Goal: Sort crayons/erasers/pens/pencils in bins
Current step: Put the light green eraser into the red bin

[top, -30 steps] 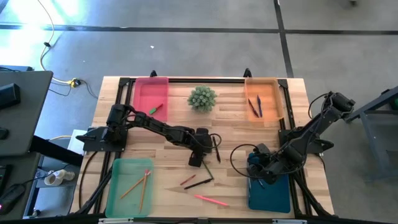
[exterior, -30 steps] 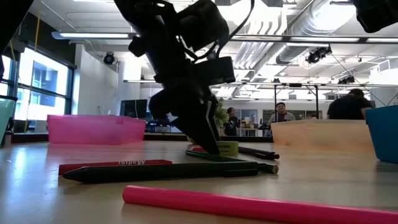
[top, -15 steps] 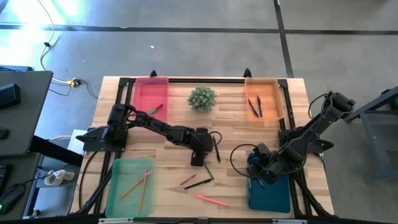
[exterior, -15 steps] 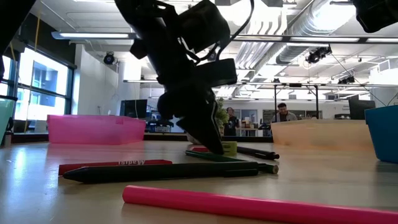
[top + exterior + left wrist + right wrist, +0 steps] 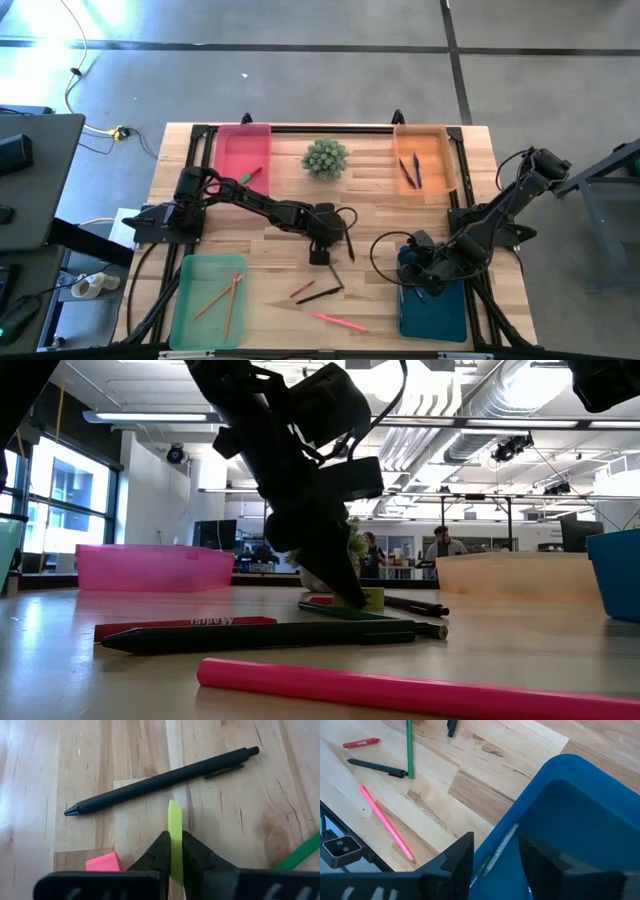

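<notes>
A: Left gripper (image 5: 175, 851)?
B: Pinched on a yellow-green eraser (image 5: 175, 832) mid-table, black pen (image 5: 162, 781) at twelve o'clock.
A: Right gripper (image 5: 496, 851)?
B: Spread over the teal bin (image 5: 580, 815), at the table's edge.

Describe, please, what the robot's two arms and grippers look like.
Both arms are dark, near-black, jointed links on black bases, each trailing looping black cables. The left gripper has two matte black fingers tapering to narrow tips from a broad black bar. The right gripper has flat, black fingers too. Pale markings show on the grippers' black bars.
</notes>
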Controlling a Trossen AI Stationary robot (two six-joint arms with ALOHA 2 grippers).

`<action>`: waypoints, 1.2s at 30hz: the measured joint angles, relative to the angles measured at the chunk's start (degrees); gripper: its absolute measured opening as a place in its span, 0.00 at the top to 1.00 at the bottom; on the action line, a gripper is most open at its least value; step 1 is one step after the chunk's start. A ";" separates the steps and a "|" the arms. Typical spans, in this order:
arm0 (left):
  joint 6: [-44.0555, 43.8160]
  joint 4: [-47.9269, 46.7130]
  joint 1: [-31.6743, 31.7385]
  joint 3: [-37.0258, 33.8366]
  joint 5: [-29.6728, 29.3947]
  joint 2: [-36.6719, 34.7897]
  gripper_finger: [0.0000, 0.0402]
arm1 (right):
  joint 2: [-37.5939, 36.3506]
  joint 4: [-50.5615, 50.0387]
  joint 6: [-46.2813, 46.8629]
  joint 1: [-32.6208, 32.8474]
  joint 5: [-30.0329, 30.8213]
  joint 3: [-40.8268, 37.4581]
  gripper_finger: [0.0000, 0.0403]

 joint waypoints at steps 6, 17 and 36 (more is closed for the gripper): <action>-2.57 -2.99 0.14 -0.26 0.36 -1.69 0.97 | 0.00 0.53 0.00 -0.01 0.00 0.00 0.63; -1.98 -11.10 0.12 -0.15 -0.88 -10.65 0.98 | 0.00 6.18 -4.30 -0.32 0.23 0.00 0.63; -10.19 -8.99 5.77 -20.18 -5.84 -38.07 0.99 | 0.02 18.56 -30.76 -12.03 1.11 3.91 0.63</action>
